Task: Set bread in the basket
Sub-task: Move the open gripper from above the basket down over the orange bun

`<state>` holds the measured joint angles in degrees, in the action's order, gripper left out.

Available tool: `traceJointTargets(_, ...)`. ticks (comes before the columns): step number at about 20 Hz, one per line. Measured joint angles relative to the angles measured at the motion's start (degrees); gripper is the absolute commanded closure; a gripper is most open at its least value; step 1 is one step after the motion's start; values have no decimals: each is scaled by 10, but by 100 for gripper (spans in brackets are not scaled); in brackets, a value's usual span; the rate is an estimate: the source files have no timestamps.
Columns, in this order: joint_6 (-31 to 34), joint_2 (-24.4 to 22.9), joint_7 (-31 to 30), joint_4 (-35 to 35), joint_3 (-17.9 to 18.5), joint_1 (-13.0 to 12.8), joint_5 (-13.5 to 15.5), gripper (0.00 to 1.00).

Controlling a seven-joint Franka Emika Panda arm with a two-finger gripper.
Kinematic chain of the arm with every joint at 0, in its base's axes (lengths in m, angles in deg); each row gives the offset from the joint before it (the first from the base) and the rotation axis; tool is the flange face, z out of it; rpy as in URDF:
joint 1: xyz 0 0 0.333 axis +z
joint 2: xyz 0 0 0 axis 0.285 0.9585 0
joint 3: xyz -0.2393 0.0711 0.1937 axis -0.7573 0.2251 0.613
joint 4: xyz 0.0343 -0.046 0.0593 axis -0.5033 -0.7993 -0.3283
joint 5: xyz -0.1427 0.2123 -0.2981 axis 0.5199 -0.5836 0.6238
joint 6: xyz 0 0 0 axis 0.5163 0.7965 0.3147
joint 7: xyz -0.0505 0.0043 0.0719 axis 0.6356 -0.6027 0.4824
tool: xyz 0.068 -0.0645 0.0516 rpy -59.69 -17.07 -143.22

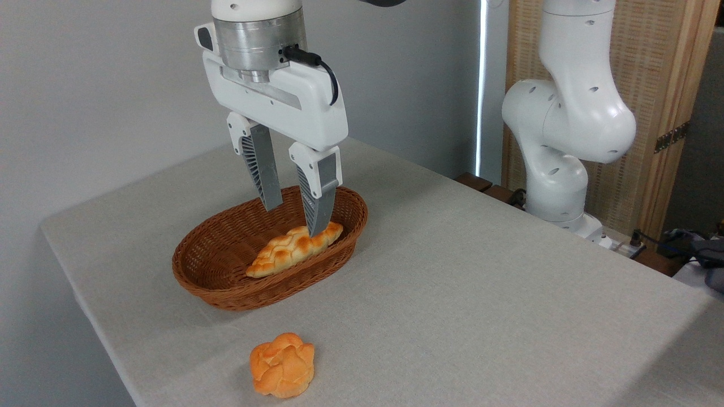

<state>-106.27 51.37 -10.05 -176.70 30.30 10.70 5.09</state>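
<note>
Gripper (294, 219) above basket (226, 288), fingers apart, holding nothing; braided loaf (288, 251) inside basket; bun (283, 364) on table (481, 294), near front edge, apart from basket.

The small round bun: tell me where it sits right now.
The bun lies on the table near the front edge, low in the camera view, outside the basket and in front of it, well clear of the gripper.

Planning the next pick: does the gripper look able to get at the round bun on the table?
Probably yes. The bun lies alone on the bare cloth in front of the basket, nothing over or beside it, and the gripper hangs open and empty above the basket.
</note>
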Motion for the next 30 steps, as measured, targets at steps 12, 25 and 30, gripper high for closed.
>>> traceJointTargets(12,-24,27,-3,4,9,10,-2,0)
traceJointTargets(25,-137,0,-3,-61,13,40,-7,0)
traceJointTargets(30,-207,-26,-3,-137,10,52,-7,0)
